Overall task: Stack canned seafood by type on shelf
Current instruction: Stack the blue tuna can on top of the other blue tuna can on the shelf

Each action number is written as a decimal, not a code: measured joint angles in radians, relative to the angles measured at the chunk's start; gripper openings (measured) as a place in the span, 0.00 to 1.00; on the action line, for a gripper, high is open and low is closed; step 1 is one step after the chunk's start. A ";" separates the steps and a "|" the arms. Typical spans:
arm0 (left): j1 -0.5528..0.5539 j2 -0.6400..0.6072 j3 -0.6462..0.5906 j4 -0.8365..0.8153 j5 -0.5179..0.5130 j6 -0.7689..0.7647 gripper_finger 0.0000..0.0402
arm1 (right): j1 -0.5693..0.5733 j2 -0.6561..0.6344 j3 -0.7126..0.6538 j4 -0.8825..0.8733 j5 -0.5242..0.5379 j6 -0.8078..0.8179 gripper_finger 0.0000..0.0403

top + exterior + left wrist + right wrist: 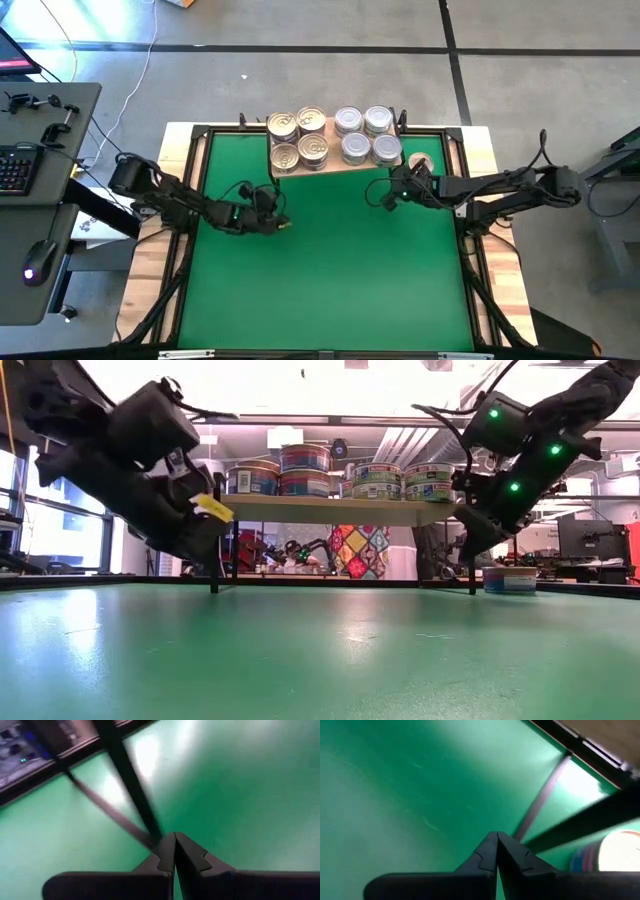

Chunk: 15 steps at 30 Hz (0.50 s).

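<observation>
Both grippers — left point(174, 851), right point(497, 850) — closed, empty; only the right wrist view catches a tin point(612, 854).

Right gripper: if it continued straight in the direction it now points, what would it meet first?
Probably the green table. The right gripper, fingers shut and empty, slants down toward bare green surface. The shelf leg lies nearby to one side; depth is unclear.

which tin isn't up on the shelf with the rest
The lone tin on the green table, just off the shelf's right end near the right gripper; every other tin sits on the board.
</observation>
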<state>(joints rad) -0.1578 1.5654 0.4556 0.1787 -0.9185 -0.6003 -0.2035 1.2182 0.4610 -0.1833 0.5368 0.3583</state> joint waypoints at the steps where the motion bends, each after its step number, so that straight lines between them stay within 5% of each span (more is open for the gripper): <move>1: 0.018 0.000 -0.003 -0.001 -0.002 0.001 0.00 | 0.000 0.000 -0.001 0.013 -0.006 0.000 0.00; 15: 0.129 0.000 -0.053 -0.011 -0.008 0.002 0.00 | 0.000 0.000 -0.001 0.161 -0.115 -0.002 0.00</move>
<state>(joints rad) -0.0286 1.5658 0.4022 0.1676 -0.9262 -0.5980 -0.2035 1.2182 0.4599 -0.0228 0.4213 0.3565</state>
